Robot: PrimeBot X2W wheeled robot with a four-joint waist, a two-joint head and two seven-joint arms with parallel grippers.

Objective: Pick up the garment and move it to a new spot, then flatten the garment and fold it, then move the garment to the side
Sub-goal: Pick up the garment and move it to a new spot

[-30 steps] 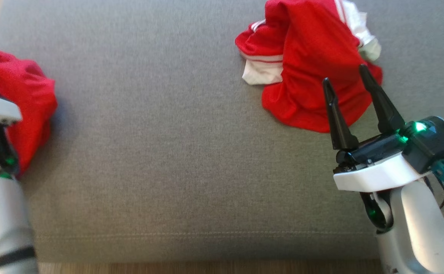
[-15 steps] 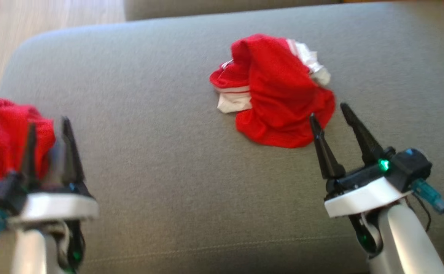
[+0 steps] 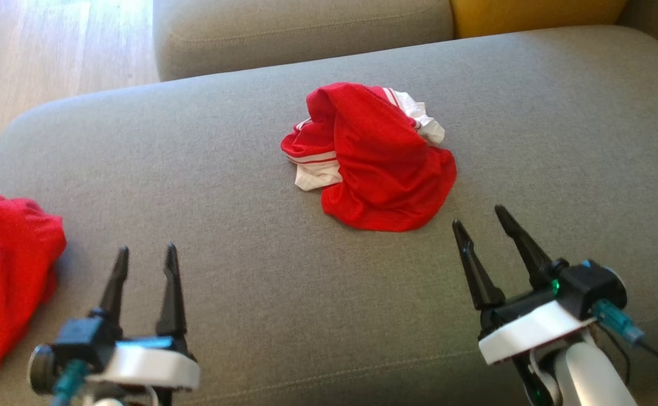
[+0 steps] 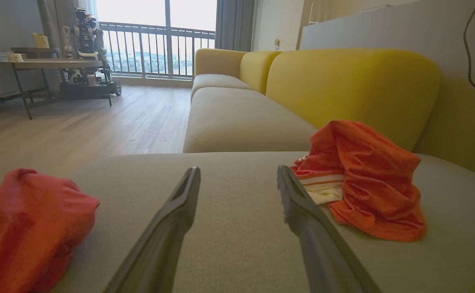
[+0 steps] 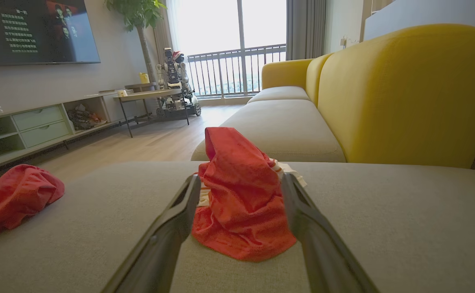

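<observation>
A crumpled red garment (image 3: 379,163) with white striped trim lies in a heap near the middle of the grey sofa seat (image 3: 238,225). My right gripper (image 3: 478,216) hovers open just in front of and to the right of it, not touching it. In the right wrist view the garment (image 5: 241,203) sits straight ahead between the open right gripper (image 5: 241,176) fingers. My left gripper (image 3: 147,248) stands open and empty over the seat's near left part. The left wrist view has the garment (image 4: 367,179) ahead and to the right of the left gripper (image 4: 238,168).
A second red garment (image 3: 7,270) lies bunched at the seat's left end, left of my left gripper. Yellow backrests (image 5: 404,93) rise behind the seat, and another grey cushion (image 3: 300,28) lies beyond. Wooden floor (image 4: 78,126), a table (image 4: 50,65) and a small robot are further off.
The head camera has tilted up, shifting the whole picture. My left gripper has drawn back from the red cloth at the left. My right gripper has pulled back from the crumpled garment.
</observation>
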